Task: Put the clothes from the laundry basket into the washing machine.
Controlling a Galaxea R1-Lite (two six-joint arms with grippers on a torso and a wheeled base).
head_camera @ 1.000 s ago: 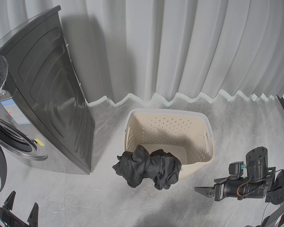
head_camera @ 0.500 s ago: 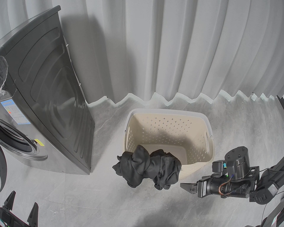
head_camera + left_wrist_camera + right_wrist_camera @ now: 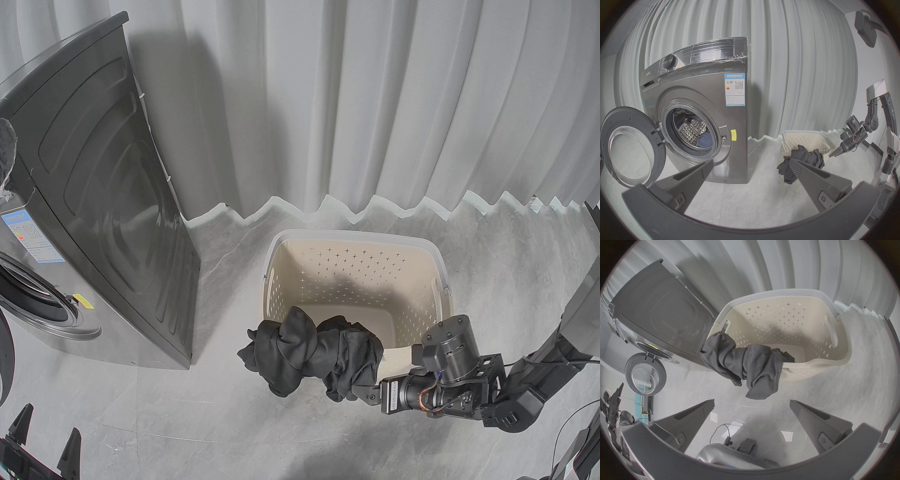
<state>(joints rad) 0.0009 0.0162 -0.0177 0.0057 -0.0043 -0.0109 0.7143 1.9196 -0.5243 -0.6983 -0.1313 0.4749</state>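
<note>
Since the dark grey crumpled cloth garment (image 3: 312, 356) hangs limp over the near rim of the cream perforated plastic laundry basket (image 3: 356, 235), we judge it soft & light: pinch its thick bunched fold w/ the right gripper (image 3: 751, 404), open just beside it. Left gripper (image 3: 750, 162) open too.

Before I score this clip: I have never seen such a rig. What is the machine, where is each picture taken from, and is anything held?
It is a wheeled robot with two arms. One picture looks down from its head; the others come from a camera on each wrist, with that arm's own grey fingers in front. On the floor stand a washing machine, door open, and a laundry basket with dark clothes draped over its rim. The right fingers, open, are close by the clothes; the left fingers, open, face the washing machine. Nothing is held.
</note>
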